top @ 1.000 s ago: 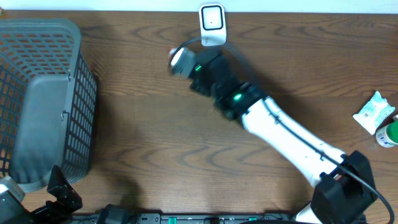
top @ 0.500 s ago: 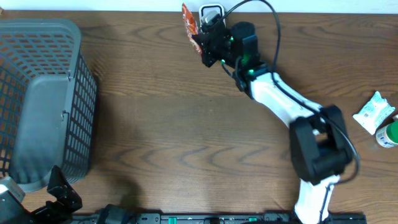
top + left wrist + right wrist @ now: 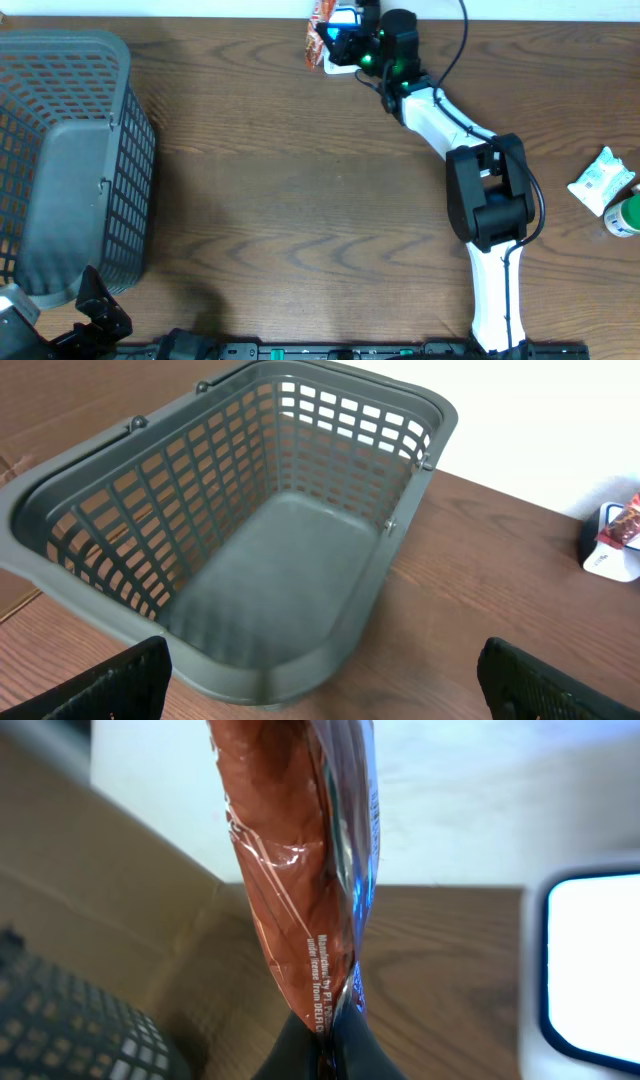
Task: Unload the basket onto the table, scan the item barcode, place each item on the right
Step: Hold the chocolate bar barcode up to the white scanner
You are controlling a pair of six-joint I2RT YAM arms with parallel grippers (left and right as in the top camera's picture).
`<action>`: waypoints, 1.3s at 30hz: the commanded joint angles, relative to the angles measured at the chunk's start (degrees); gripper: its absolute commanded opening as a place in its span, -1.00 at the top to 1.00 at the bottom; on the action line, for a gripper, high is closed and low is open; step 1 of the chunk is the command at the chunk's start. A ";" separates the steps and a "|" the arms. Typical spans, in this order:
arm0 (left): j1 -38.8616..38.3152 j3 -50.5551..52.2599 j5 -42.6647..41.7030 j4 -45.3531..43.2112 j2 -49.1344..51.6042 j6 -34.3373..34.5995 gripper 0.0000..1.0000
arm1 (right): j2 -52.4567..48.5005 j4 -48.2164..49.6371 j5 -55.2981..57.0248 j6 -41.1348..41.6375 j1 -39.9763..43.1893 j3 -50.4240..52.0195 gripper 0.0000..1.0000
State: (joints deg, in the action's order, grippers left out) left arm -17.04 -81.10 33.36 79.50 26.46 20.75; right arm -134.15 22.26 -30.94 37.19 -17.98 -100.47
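My right gripper [image 3: 337, 46] is at the table's far edge, shut on a red-brown foil snack packet [image 3: 318, 38]. In the right wrist view the packet [image 3: 300, 870] stands up from the pinched fingertips of that gripper [image 3: 335, 1038], with small print along its seam. The white barcode scanner [image 3: 592, 970] sits just to the right of the packet; from overhead only a sliver of the scanner [image 3: 343, 67] shows under the gripper. My left gripper [image 3: 325, 682] is open and empty near the front left corner, facing the basket.
A grey plastic basket [image 3: 60, 160] fills the left side of the table. A white packet [image 3: 602, 181] and a green-capped bottle [image 3: 625, 215] lie at the right edge. The right arm [image 3: 480, 190] stretches across the right half.
The right arm has swung the packet from left of the scanner up to the far edge, right beside the scanner. The left arm has not moved.
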 commanded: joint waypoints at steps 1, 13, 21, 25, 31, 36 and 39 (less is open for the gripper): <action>0.04 -0.33 0.31 0.00 0.04 -0.50 -0.96 | -2.29 0.72 -2.67 9.20 2.93 -1.33 0.97; 0.04 -0.33 0.31 0.00 0.04 -0.50 -0.96 | -10.64 12.17 -8.59 22.18 4.74 -1.44 0.97; 0.04 -0.33 0.31 0.00 0.04 -0.50 -0.96 | -12.24 14.60 -9.49 24.94 4.79 -1.44 0.97; 0.04 -0.33 0.31 0.00 0.04 -0.50 -0.95 | -12.24 14.01 -9.22 25.99 4.74 -1.44 0.98; 0.04 -0.33 0.31 0.00 0.04 -0.50 -0.95 | -12.22 14.91 -10.73 24.72 4.48 -1.66 0.97; 0.04 -0.33 0.31 0.00 0.04 -0.50 -0.96 | -11.34 15.08 -16.61 21.07 4.39 -4.20 0.97; 0.04 -0.33 0.31 0.00 0.04 -0.50 -0.96 | -8.98 14.93 -20.06 21.03 4.39 -4.61 0.97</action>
State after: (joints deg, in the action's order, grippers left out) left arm -17.02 -81.10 33.34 79.50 26.46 20.78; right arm -146.45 36.99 -45.36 60.31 -13.30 -103.07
